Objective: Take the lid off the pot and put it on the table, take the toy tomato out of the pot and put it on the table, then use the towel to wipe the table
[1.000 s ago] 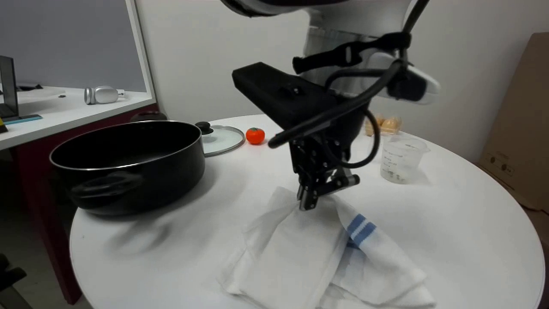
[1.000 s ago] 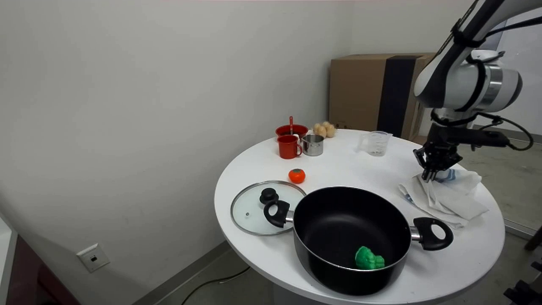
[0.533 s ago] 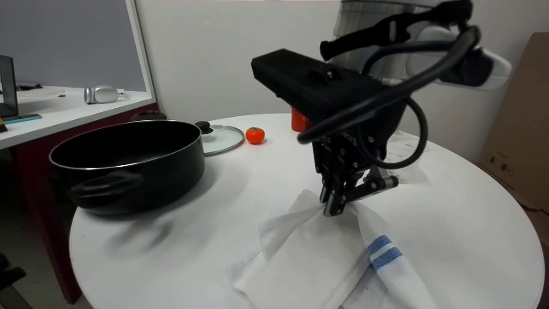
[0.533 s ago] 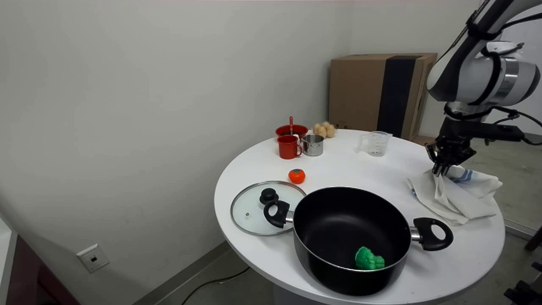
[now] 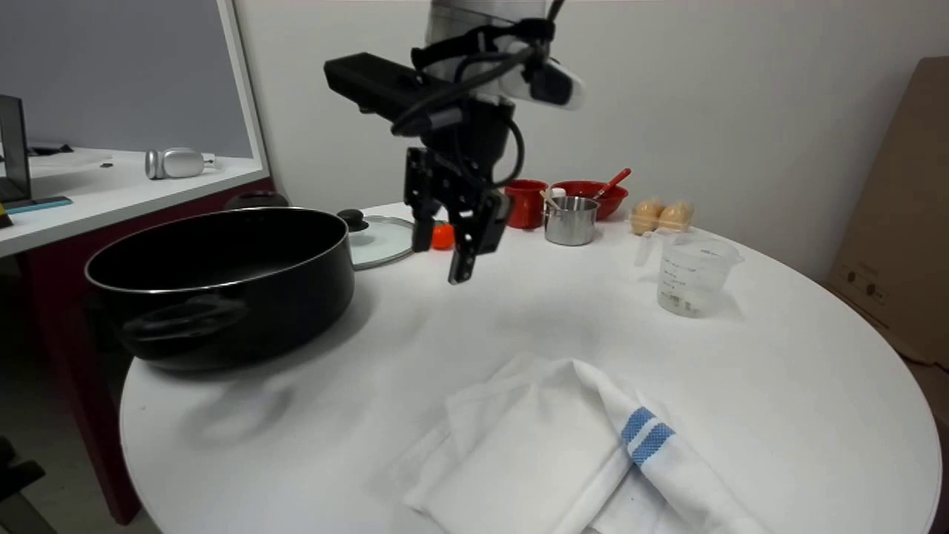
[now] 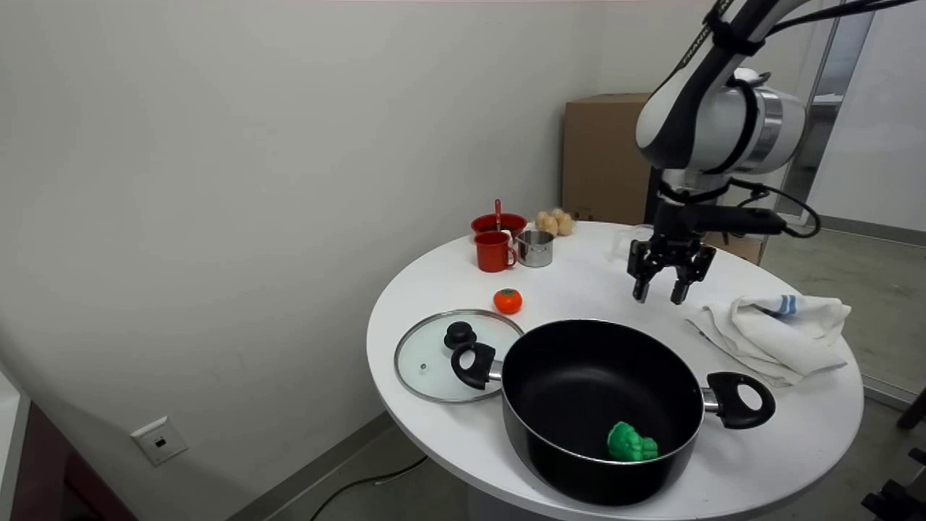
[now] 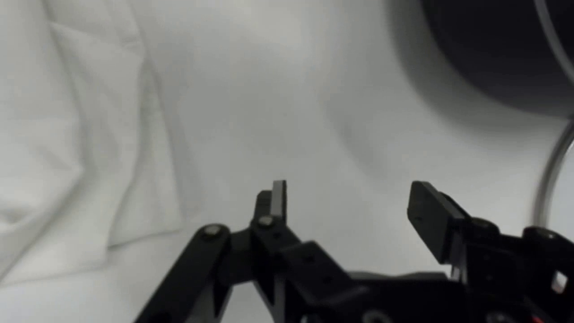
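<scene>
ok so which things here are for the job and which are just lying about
For the job:
lid
pot
tomato
towel
table

Just lying about:
green toy, inside the pot
red mug
red bowl
metal cup
eggs
measuring jug
headphones
box

Around me I count: wall (image 6: 289,181), pale grey-white, softly lit, one small white outlet plate (image 6: 159,440) set low on it; grey baseboard (image 6: 318,471) along its foot. Floor (image 6: 854,268), grey-brown, smooth, a thin dark cable (image 6: 362,480) lying on it. Cardboard box (image 6: 604,163), large, brown, in front of a further wall (image 6: 636,43). Counter (image 5: 89,189), white-topped, dark red below, bearing silver headphones (image 5: 179,163); grey partition panel (image 5: 126,74), light-framed, at its back.
</scene>
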Available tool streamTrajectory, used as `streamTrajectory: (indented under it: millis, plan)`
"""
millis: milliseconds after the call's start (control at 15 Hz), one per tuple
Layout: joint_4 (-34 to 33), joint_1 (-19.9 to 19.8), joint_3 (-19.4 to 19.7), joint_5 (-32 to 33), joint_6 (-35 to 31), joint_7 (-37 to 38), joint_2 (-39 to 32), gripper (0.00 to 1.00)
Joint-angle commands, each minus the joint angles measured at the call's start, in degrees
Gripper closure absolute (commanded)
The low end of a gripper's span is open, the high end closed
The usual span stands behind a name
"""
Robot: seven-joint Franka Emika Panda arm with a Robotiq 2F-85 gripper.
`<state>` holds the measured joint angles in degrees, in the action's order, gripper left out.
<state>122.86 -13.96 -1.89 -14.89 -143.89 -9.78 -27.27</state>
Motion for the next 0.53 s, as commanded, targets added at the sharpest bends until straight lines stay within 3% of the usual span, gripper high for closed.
streamTrajectory:
  millis: [0, 67, 200, 467]
  plan:
    - [0.2, 9.0, 1.2, 7.0, 5.2, 7.0, 4.1, 0.0]
    - [-0.2, 5.4, 0.4, 3.2, 2.8, 2.9, 1.6, 0.15]
    - [-0.1, 9.0, 0.3, 5.3, 3.8, 6.3, 3.0, 0.01]
    - [0.0, 9.2, 1.0, 5.9, 4.0, 6.7, 3.3, 0.0]
